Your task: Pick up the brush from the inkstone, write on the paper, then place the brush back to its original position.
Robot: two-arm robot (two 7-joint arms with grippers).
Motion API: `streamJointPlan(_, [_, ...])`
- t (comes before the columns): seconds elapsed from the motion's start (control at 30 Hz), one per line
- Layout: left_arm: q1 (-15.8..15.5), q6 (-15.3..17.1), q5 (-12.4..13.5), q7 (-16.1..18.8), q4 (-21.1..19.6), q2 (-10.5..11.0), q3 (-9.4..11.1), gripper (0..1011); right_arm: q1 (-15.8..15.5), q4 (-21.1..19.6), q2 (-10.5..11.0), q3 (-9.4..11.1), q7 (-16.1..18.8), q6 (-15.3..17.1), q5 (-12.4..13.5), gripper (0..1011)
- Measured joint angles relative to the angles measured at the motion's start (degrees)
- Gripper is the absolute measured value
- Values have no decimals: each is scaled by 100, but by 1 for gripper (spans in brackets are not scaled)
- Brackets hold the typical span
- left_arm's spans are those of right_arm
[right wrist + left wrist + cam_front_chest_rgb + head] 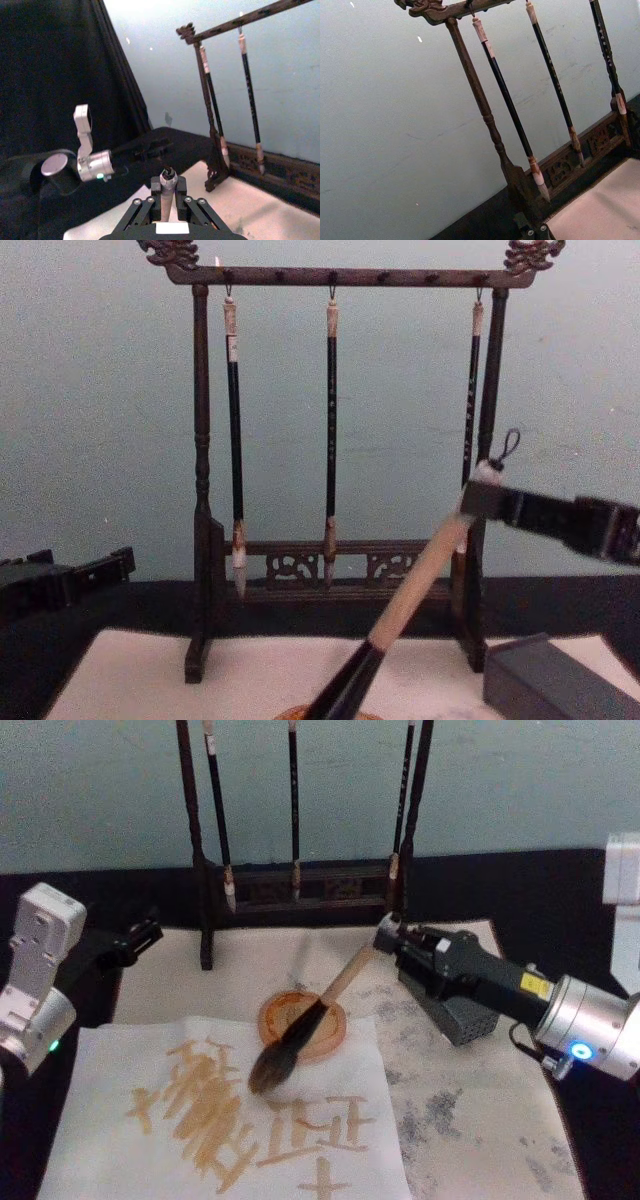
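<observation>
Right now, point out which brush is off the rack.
The thick tan-handled brush, held slanting in the right pincer; the three thin black brushes hang from the rack.

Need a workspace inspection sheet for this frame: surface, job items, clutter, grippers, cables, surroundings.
Surface: cream mat with grey stains, lying on black cloth.
Job's things: brush tilted, top of its handle in the right gripper, bristles down at the near edge of the inkstone, over the paper; the paper carries tan strokes.
Clutter: dark grey block on the mat under the right arm; rack at the back with three thin brushes hanging.
Grippers: right gripper shut on the brush; left gripper parked at the left, off the mat.
Cables: black cable looped at the right wrist.
Surroundings: pale blue-green wall; nothing else seen.
</observation>
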Motion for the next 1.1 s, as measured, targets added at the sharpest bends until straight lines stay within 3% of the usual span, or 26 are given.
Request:
streamJointPlan(0.33, [0,0,0,0,0,0,0,1002,413,461,-165,50,39,212,555,170])
streamJointPlan(0.53, [0,0,0,0,0,0,0,1002,722,865,-266,51,35,287,729,170])
streamJointPlan(0.87, [0,0,0,0,0,0,0,1000,1438,2111,-561,-63,66,397,925,170])
streamJointPlan(1.1, [0,0,0,0,0,0,0,1002,1246,2171,-613,-44,-186,462,1121,170])
